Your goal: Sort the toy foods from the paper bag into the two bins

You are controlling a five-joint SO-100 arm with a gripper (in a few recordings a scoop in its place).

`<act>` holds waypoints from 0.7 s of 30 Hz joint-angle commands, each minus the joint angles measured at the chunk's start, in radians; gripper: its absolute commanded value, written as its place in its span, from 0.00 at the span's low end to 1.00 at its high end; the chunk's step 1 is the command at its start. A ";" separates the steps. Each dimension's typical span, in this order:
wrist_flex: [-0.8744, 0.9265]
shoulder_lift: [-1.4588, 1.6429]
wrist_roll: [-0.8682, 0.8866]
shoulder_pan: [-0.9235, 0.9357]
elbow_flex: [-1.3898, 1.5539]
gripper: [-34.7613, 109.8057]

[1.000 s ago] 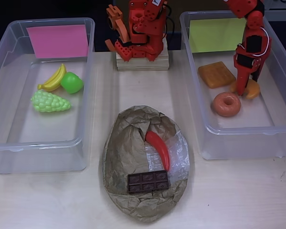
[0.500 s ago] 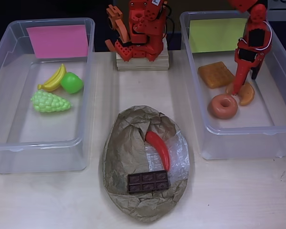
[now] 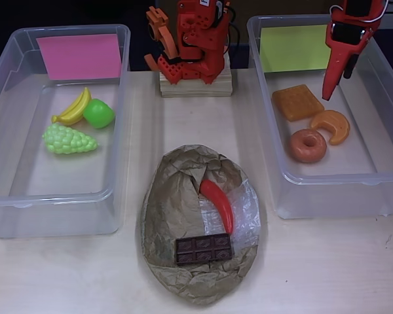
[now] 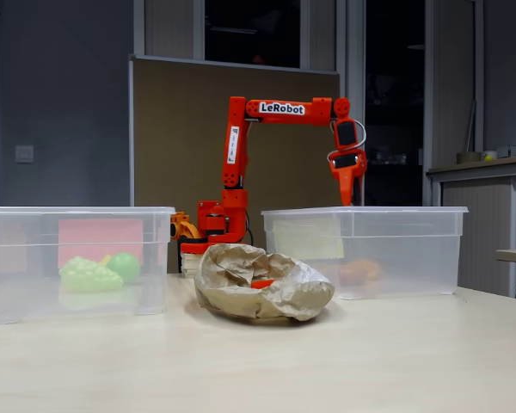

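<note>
In the overhead view the pink-labelled bin (image 3: 6, 163) holds the bananas (image 3: 74, 108), green apple (image 3: 99, 113) and grapes (image 3: 68, 140). On the tabletop (image 3: 340, 268) between the bins, the paper bag (image 3: 177, 196) still carries the red chili (image 3: 218, 203) and chocolate bar (image 3: 204, 248), touching; I'd take the chili first, gripping across its middle. The yellow-green-labelled bin (image 3: 327, 196) holds the waffle (image 3: 297, 102), donut (image 3: 308, 144) and croissant (image 3: 333, 124). The gripper (image 3: 327, 93) hangs above it, empty, fingers open; the bin's wall must be cleared on the way out.

"LeRobot" in dark lettering on a white label on orange arm (image 4: 282, 108), upper horizontal link, fixed view. No other legible text.
</note>
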 commanded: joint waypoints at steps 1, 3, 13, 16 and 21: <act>0.029 0.127 -0.247 0.115 -0.017 0.55; 0.006 0.176 -0.408 0.198 0.005 0.55; -0.153 0.321 -0.841 0.649 0.132 0.54; -0.210 0.314 -0.834 0.769 0.190 0.54; -0.224 0.207 -0.749 0.893 0.235 0.55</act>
